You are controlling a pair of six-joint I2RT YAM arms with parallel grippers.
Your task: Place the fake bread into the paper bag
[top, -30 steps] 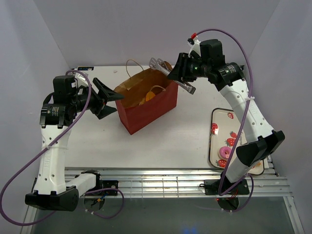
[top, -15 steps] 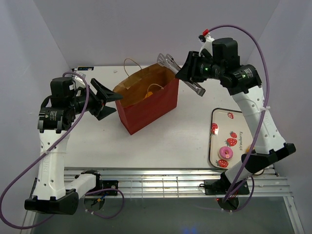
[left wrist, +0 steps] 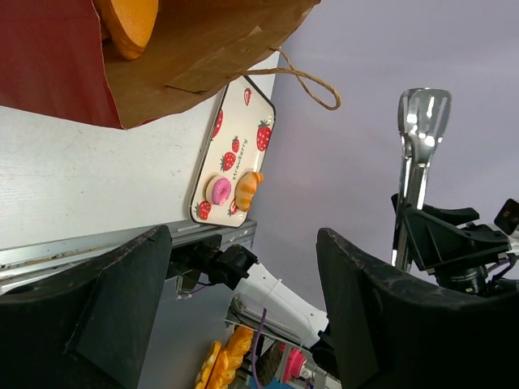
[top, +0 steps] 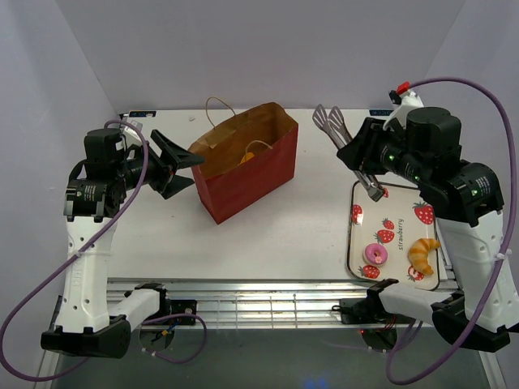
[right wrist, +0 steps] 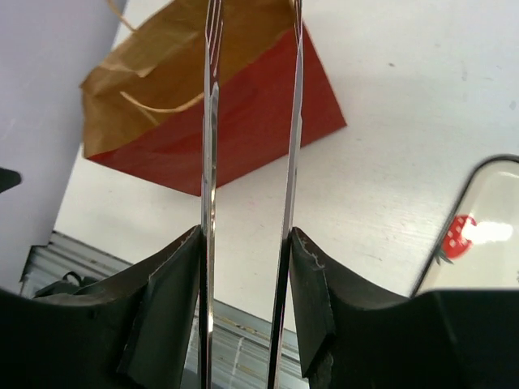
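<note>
The red-brown paper bag (top: 258, 170) stands open at mid-table, with one golden croissant (top: 253, 151) inside, which also shows in the left wrist view (left wrist: 128, 20). A second croissant (top: 422, 253) and the pink doughnut (top: 375, 254) lie on the strawberry tray (top: 395, 198). My right gripper (top: 362, 162) is shut on the silver tongs (top: 334, 123) and holds them above the tray's far left corner. The tongs' arms (right wrist: 209, 146) are apart and empty. My left gripper (top: 197, 170) is open and empty beside the bag's left edge.
The tray lies at the table's right front, near the metal rail (top: 268, 292) along the near edge. The bag's cord handles (top: 217, 105) stick up at its far and near sides. Purple walls close in the table on the left, back and right.
My right arm swung the empty tongs from over the bag's mouth to the right and nearer, to above the tray. The tray's croissant has come into view. The left arm stayed put.
</note>
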